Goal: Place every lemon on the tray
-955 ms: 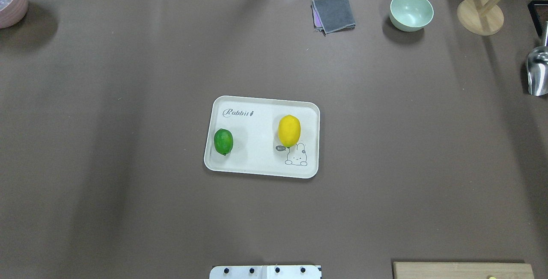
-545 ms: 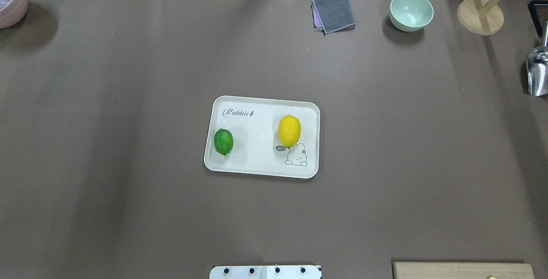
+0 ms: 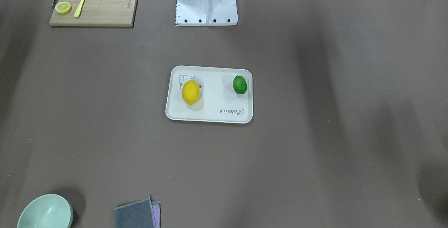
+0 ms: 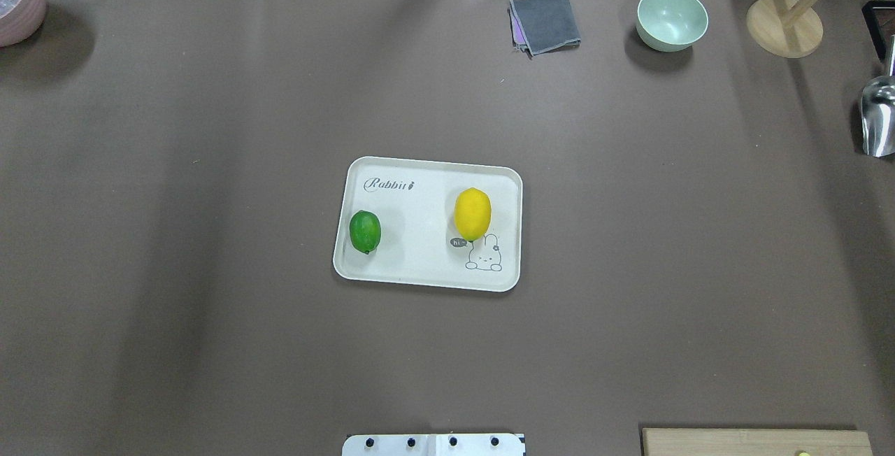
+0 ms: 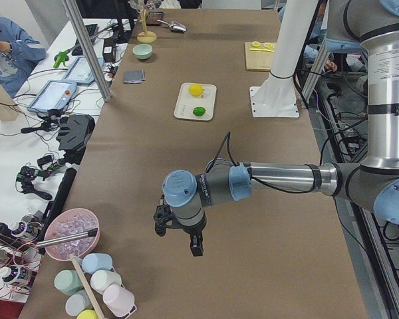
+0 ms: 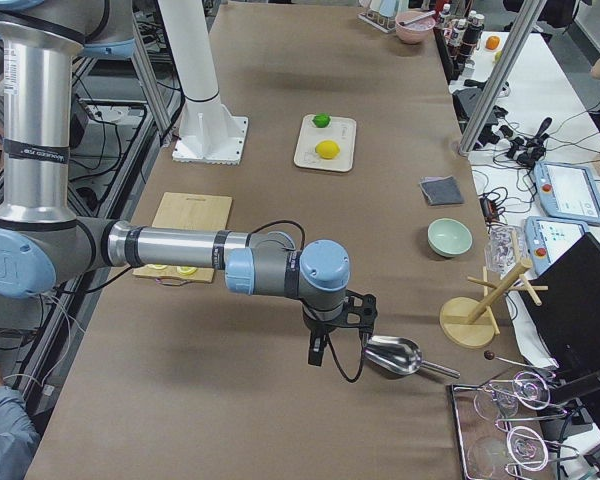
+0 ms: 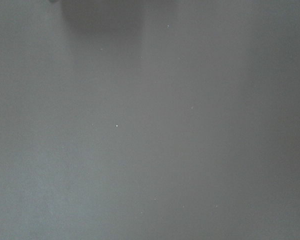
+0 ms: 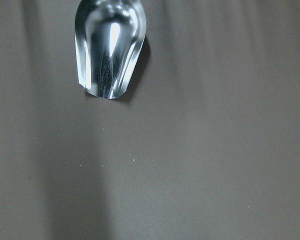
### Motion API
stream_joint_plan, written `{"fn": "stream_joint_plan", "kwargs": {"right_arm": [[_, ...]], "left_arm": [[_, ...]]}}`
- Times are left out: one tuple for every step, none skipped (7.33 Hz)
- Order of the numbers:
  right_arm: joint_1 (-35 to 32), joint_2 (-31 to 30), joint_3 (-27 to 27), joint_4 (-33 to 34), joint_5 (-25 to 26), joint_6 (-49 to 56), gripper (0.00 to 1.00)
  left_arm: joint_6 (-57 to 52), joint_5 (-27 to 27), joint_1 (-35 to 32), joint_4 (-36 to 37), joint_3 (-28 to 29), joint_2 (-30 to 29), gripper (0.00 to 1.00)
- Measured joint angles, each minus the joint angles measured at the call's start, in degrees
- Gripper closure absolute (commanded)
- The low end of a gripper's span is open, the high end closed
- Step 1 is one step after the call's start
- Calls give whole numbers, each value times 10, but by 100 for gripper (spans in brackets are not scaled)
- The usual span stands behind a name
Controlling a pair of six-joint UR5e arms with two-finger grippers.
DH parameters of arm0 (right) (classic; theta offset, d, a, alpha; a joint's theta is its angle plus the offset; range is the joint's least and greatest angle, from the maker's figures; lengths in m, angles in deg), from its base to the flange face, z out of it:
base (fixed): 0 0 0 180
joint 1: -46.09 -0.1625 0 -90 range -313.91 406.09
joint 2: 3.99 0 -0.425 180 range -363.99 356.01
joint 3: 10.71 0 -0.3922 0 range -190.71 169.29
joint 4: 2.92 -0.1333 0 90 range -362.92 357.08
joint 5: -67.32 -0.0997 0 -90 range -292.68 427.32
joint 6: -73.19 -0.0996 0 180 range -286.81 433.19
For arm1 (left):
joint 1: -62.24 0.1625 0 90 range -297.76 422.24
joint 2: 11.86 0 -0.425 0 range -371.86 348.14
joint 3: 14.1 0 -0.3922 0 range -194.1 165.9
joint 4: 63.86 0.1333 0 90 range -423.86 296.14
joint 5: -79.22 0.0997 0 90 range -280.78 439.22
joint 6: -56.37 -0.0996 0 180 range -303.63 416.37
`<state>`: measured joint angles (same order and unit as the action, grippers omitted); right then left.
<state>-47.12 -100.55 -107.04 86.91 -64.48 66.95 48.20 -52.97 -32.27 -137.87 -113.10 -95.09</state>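
Note:
The cream-white tray (image 4: 419,267) lies mid-table. The yellow lemon (image 4: 473,213) rests on its right half by the rabbit drawing, and the green lemon (image 4: 365,231) rests at its left edge. Both also show in the front view, yellow (image 3: 190,92) and green (image 3: 239,84). My left gripper (image 5: 177,238) hangs over bare table far to the left of the tray. My right gripper (image 6: 338,345) hangs far to the right, beside a metal scoop. Both grippers show only in the side views, and both are open.
A wooden cutting board (image 3: 105,7) with lemon slices and a yellow knife lies near the robot base (image 3: 206,0). A mint bowl (image 4: 671,19), grey cloth (image 4: 545,22), wooden stand (image 4: 783,26), metal scoop (image 4: 877,117) and pink bowl (image 4: 17,1) line the table's edges.

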Motion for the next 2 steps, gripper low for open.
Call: {"fn": "stream_joint_plan", "kwargs": {"right_arm": [[0,0,0,0,0,0,0],[0,0,0,0,0,0,0]], "left_arm": [[0,0,0,0,1,-1,2],[0,0,0,1,1,-2,2]]}}
